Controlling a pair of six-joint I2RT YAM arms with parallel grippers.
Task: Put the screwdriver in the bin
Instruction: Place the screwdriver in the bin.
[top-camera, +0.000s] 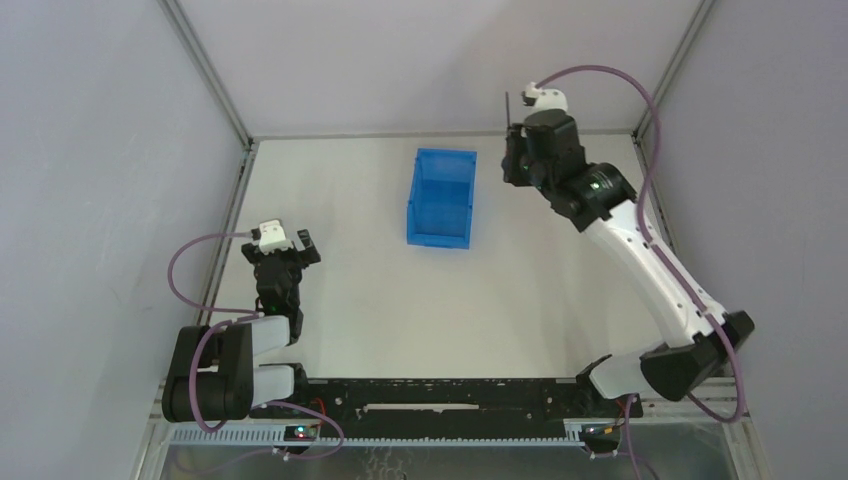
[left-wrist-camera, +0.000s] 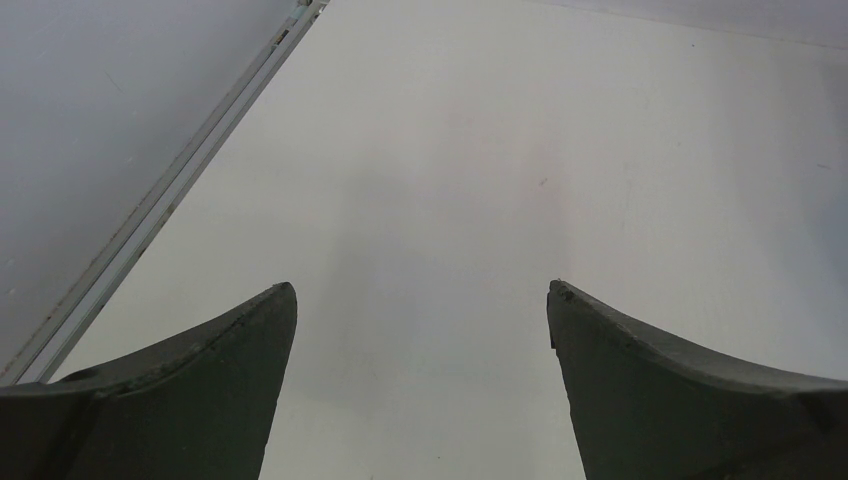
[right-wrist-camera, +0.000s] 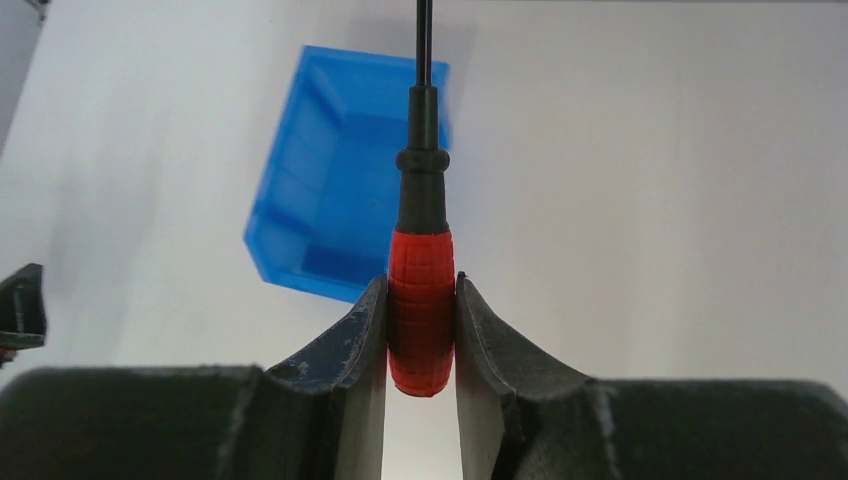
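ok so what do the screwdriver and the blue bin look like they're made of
screwdriver: red handle looks like moulded plastic or rubber, matte, with a dimpled grip texture; the black collar and thin shaft may be coated metal, hard to tell. bin: bright blue plastic, smooth with slight sheen, thin moulded walls with faint ridges.

- screwdriver (right-wrist-camera: 421, 310) — red handle looks plastic, dimpled, faintly shiny; black neck smooth.
- right gripper (right-wrist-camera: 421, 288), either side of the handle: dark, matt, edges scuffed pale.
- bin (right-wrist-camera: 320, 200), beyond the shaft — blue glossy plastic.
- table (right-wrist-camera: 650, 200) beneath: white, matt.
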